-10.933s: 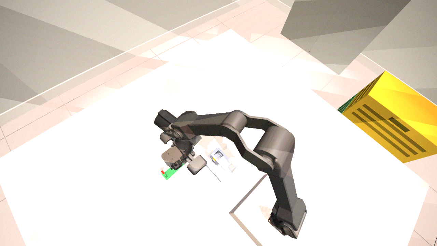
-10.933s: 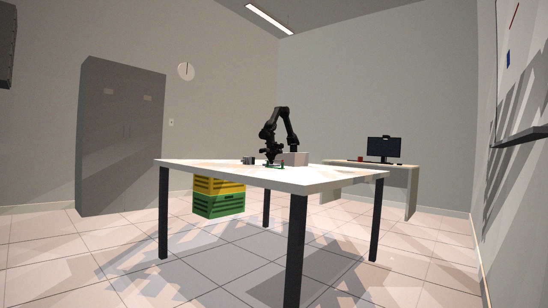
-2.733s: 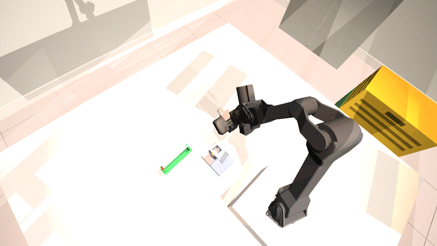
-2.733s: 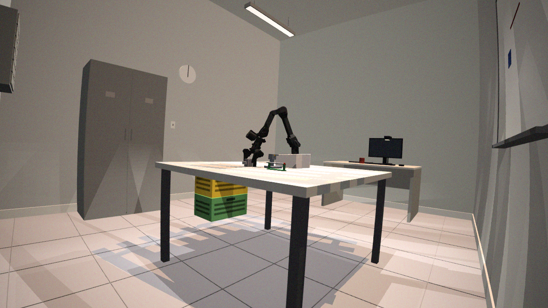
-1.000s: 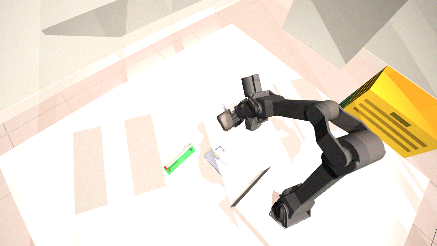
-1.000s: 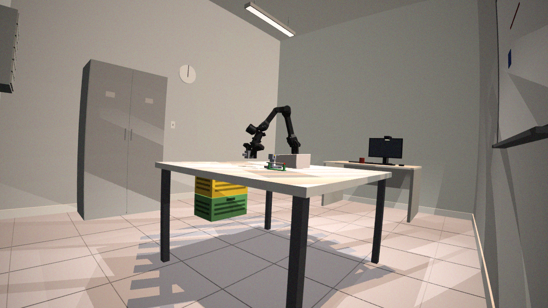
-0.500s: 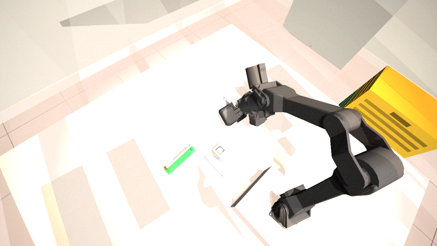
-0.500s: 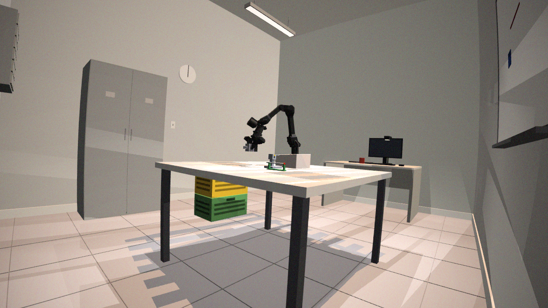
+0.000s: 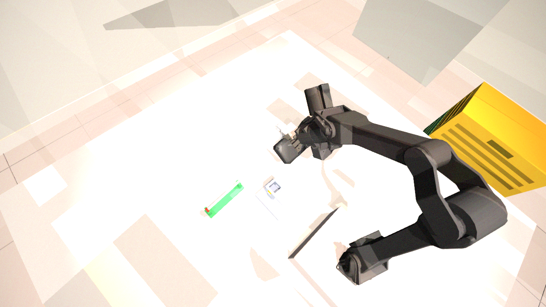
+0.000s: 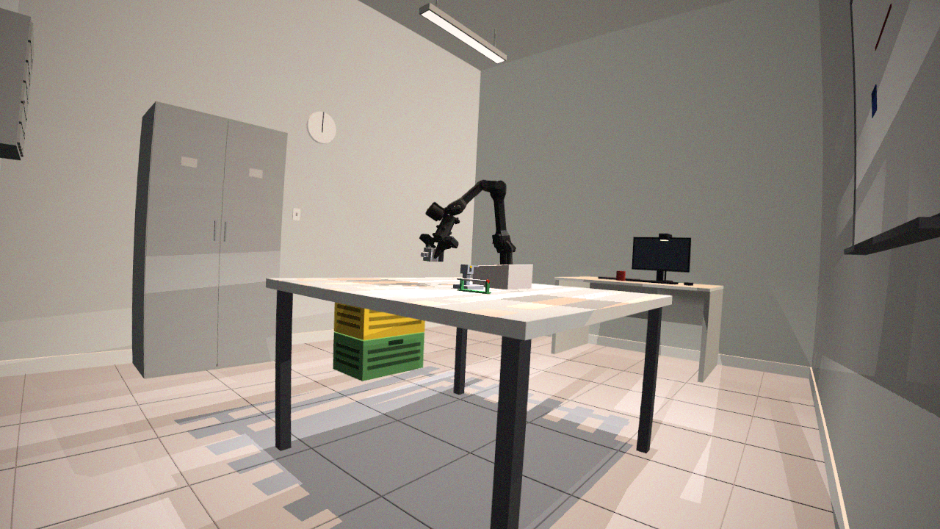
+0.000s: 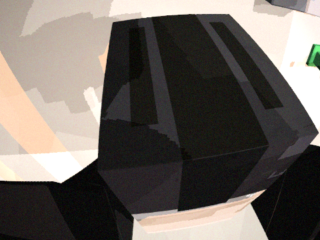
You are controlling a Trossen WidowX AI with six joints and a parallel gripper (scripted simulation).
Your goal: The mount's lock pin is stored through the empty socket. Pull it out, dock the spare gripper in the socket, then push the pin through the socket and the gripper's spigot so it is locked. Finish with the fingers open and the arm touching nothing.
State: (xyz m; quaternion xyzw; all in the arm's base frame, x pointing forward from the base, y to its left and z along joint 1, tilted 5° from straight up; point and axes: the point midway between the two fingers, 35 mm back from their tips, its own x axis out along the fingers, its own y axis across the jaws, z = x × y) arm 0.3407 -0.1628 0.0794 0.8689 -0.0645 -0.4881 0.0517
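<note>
My gripper (image 9: 296, 142) (image 10: 436, 250) is shut on the light grey spare gripper (image 9: 280, 128) (image 10: 429, 253) and holds it above the table. Most of the spare gripper is hidden behind my fingers and wrist. The grey mount's socket (image 9: 273, 186) (image 10: 466, 270) stands upright on its base plate, with a yellow mark on its side. It is apart from the held part, and no pin shows through it. The pale lock pin (image 9: 222, 195) (image 10: 474, 280), with a red head, lies across the two posts of the green rack (image 9: 225, 201) (image 10: 474, 289).
A pale box (image 10: 512, 276) stands near the arm's base, on the same side of the mount. The green rack's end (image 11: 314, 55) shows at the wrist view's right edge. A yellow crate (image 9: 492, 141) (image 10: 379, 321) stands on a green one beyond the table (image 10: 591, 303).
</note>
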